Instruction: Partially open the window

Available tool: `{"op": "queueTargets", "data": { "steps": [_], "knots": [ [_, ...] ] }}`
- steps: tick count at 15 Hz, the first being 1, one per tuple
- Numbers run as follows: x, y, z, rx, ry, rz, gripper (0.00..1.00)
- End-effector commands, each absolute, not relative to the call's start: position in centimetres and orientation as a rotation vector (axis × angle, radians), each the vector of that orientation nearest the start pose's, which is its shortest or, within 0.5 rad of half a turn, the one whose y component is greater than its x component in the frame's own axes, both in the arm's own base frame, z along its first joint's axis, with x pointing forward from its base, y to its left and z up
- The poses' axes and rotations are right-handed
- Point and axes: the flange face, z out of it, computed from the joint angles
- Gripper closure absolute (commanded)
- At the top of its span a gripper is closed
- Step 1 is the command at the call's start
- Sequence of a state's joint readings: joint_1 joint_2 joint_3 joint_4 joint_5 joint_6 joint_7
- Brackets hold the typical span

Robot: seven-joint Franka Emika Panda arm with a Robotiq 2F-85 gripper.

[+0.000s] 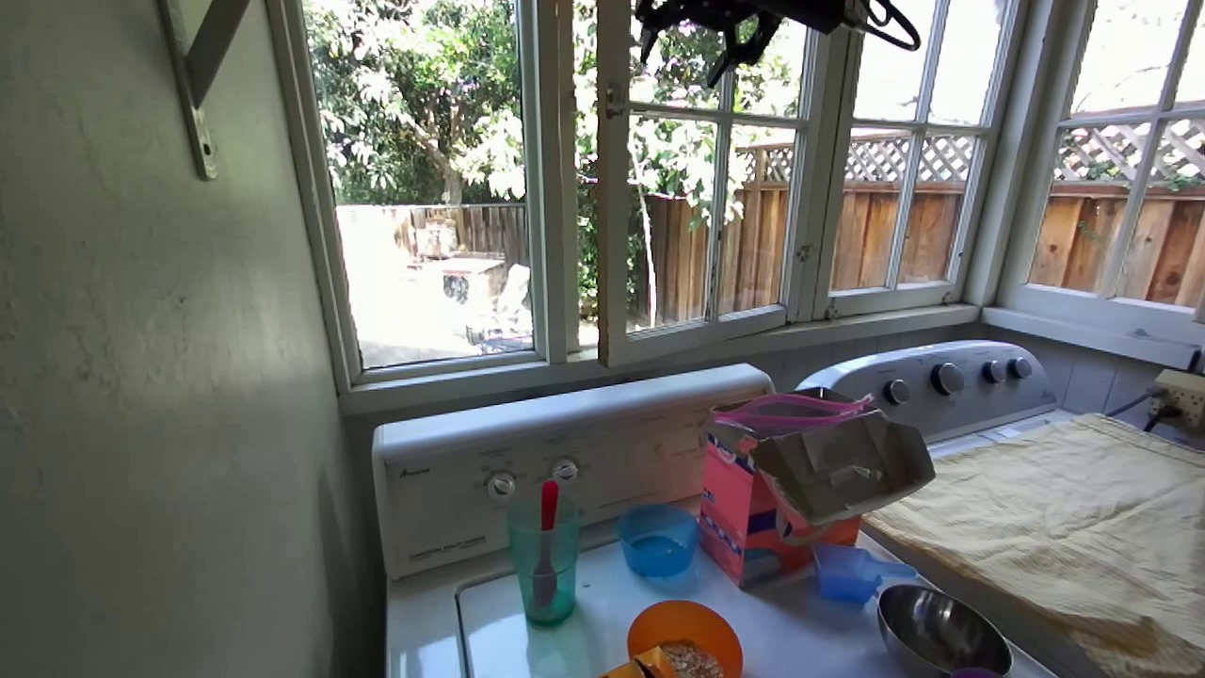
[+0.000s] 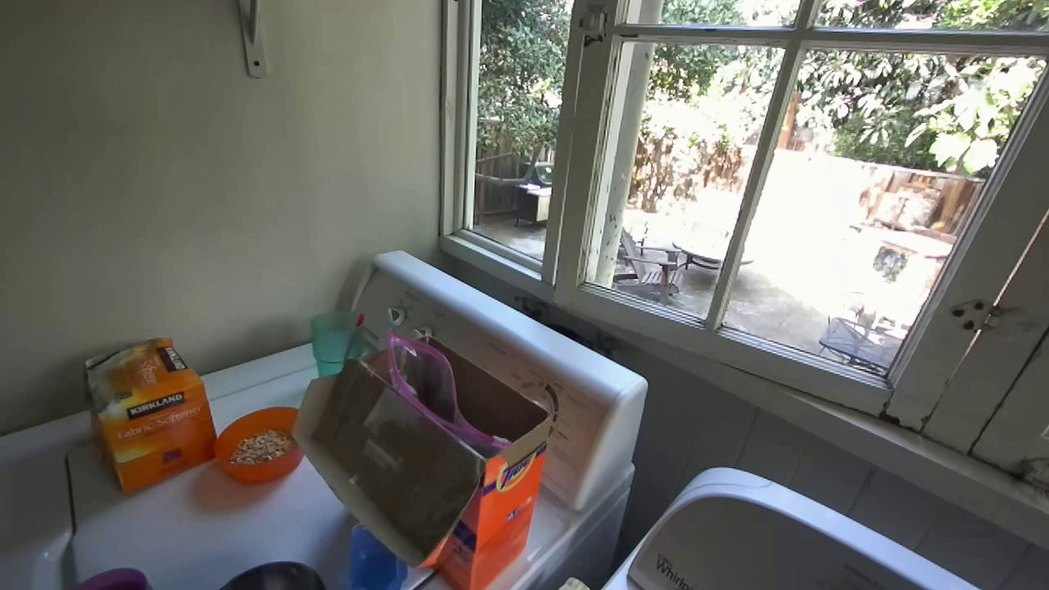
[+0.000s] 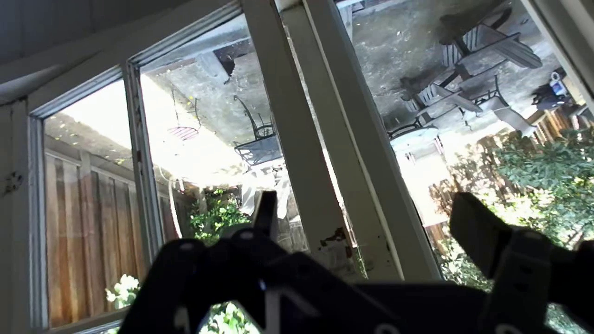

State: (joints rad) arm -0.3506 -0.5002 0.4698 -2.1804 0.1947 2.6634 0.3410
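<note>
The window is a tall white-framed casement sash (image 1: 614, 235) with several panes. In an exterior view its free stile stands inward of the post, with foliage showing in the gap. The sash also shows in an exterior view (image 2: 582, 180), with a small latch (image 2: 594, 29) on its stile. In the wrist view, which is upside down, the sash stile (image 3: 292, 125) and the post are parted by a narrow bright slit. My gripper (image 1: 684, 68) is open and empty, high in front of the sash. In the wrist view its fingers (image 3: 364, 199) are spread either side of the stile and post, with no clear contact.
A white washer (image 1: 565, 405) stands below the window. On it are an open orange detergent box (image 1: 734, 508), a green cup (image 1: 546, 565), a blue bowl (image 1: 659, 539) and an orange bowl (image 1: 692, 621). A wall bracket (image 1: 202, 104) is at left. A fabric softener box (image 2: 156, 418) stands near the wall.
</note>
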Motion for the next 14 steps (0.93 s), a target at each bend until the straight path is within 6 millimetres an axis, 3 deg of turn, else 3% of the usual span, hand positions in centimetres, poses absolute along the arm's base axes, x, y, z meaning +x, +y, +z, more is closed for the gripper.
{"op": "queueTargets", "data": {
  "steps": [1,14],
  "knots": [
    [44.08,10.06,68.48,-2.742,0.452,-1.347,0.00],
    [44.55,9.78,68.79,-2.740,0.418,-1.348,0.00]
  ]
}}
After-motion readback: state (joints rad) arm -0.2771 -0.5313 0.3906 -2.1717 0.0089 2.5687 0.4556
